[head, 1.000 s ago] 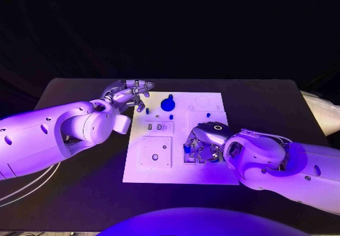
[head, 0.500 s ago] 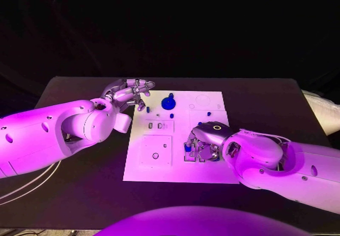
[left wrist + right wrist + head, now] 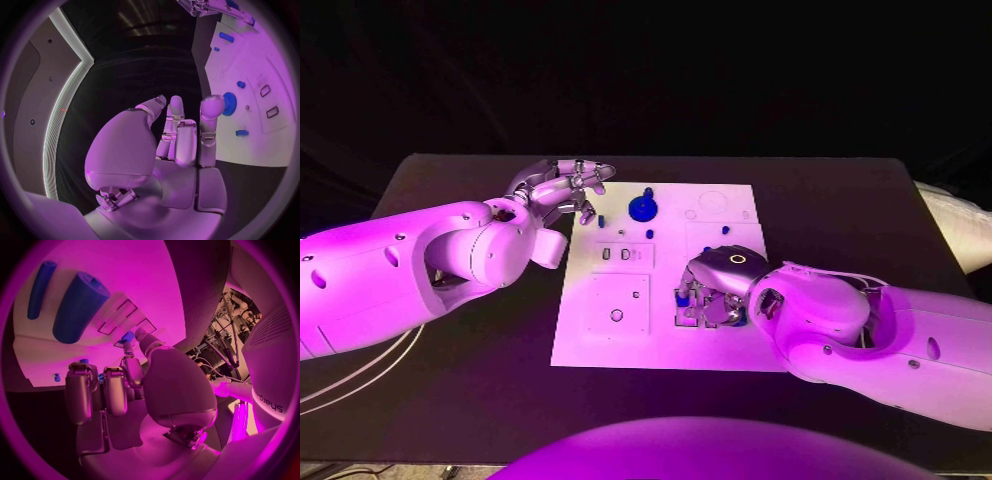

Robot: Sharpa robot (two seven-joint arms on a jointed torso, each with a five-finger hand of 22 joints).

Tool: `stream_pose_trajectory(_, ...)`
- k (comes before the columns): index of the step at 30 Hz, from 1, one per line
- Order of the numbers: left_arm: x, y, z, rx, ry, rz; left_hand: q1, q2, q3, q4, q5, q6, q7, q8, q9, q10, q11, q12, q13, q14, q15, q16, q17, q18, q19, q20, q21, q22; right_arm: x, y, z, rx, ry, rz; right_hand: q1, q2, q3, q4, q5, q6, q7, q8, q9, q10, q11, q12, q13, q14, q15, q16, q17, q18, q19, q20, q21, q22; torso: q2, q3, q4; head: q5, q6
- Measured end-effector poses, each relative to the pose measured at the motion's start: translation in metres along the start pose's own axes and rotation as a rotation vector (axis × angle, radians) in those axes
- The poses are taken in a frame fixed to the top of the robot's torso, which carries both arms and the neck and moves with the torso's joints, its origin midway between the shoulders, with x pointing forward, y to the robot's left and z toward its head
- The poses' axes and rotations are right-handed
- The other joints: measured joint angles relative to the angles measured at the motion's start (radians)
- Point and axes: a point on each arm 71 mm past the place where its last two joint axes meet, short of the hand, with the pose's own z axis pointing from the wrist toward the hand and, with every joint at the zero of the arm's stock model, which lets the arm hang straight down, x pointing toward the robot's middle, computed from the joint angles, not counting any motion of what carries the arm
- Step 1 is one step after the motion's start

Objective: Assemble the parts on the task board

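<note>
The white task board [image 3: 596, 330] lies mid-table. A round blue part [image 3: 643, 210] and small blue pegs [image 3: 649, 235] stand on its far half. My left hand [image 3: 568, 186] hovers at the board's far left corner, fingers spread and holding nothing; its wrist view shows the hand [image 3: 178, 137] beside the round part [image 3: 230, 103]. My right hand [image 3: 710, 292] reaches down onto the board's near right area over blue pieces [image 3: 684, 298]. In the right wrist view one fingertip [image 3: 139, 335] touches a small blue piece [image 3: 127, 336] by rectangular slots. Whether this hand grips anything is unclear.
A thick blue cylinder [image 3: 78, 305] and a thinner one [image 3: 40, 282] lie on the board close to my right hand. Raised square plates [image 3: 616, 308] take up the board's near left. Black table [image 3: 459, 400] surrounds the board.
My right hand has edged slightly left over the blue pieces. The left hand stays where it was.
</note>
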Motion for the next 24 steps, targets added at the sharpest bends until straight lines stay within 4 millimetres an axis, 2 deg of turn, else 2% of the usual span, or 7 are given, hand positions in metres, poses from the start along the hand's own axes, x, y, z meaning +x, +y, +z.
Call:
stream_pose_trajectory(18,-0.0006,0.0013,0.0002,-0.015,0.0,0.0,0.004,0.004,-0.002,-0.002,0.0,0.0,0.0,-0.004,-0.002,0.0,0.0,0.0,-0.002,0.0,0.0,0.0,0.0,0.0,0.0,0.0,0.0,-0.001,0.0012,0.0038,-0.0003,-0.014,0.008,-0.015,0.0,0.0,0.006,0.006,0.0,-0.007,0.003,-0.002,0.0,0.0,0.0,0.0,0.001,0.0,0.0,0.0,0.001,0.0,0.0,0.0,0.0,0.0,-0.001,-0.0001,-0.0002,-0.001,-0.005)
stream_pose_trajectory(24,-0.0006,0.0016,0.0002,-0.019,0.001,0.0,0.004,0.004,-0.003,-0.003,0.0,0.0,0.0,-0.004,-0.003,0.0,0.0,0.0,-0.002,0.0,0.0,0.0,0.0,0.0,0.0,0.0,0.0,-0.001,0.001,0.0038,-0.0008,-0.015,0.016,-0.018,0.0,0.0,0.009,0.009,0.0,0.0,-0.004,0.0,0.001,0.0,0.0,0.0,0.001,0.0,0.0,0.0,0.001,0.0,0.0,0.0,0.0,0.0,-0.001,-0.0003,-0.0003,-0.003,-0.005)
